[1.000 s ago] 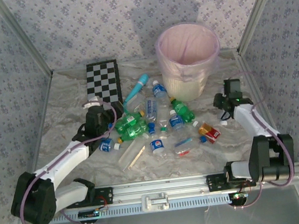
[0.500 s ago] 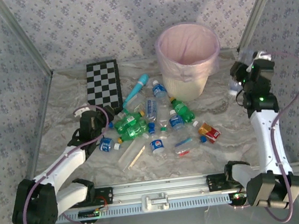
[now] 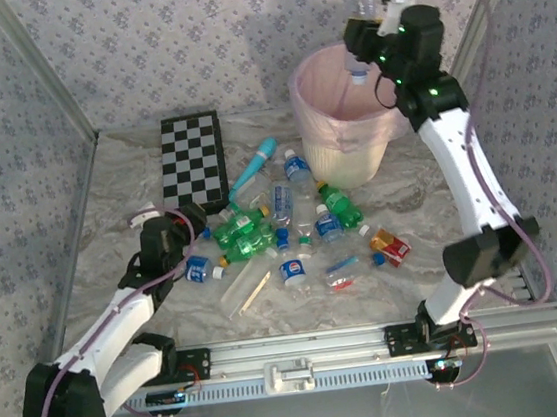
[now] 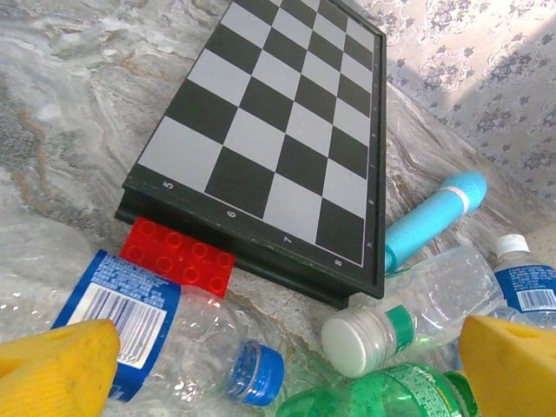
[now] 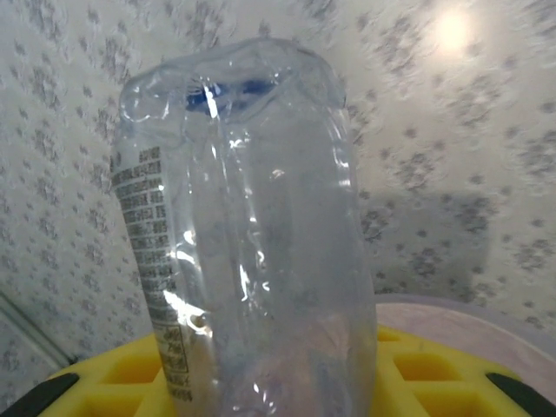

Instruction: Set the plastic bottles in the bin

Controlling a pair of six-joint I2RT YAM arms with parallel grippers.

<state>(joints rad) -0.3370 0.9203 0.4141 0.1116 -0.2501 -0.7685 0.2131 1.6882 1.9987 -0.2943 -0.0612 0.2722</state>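
Thin clear plastic, crumpled and probably empty, the bottle (image 5: 252,234) should be light, springy and a little slick, so it is best taken across its mid-body, as the right gripper (image 3: 365,36) does now, pinching it between yellow pads (image 5: 417,369) above the mouth of the bin (image 3: 352,165) at far right. Inside the bin I can make out only its pink liner (image 3: 346,90). The other plastic bottles (image 3: 261,233) lie heaped mid-table, where the left gripper (image 4: 278,373) hovers with fingers spread near the checkerboard (image 4: 269,130).

Glossy clear plastic bottle (image 5: 248,234)
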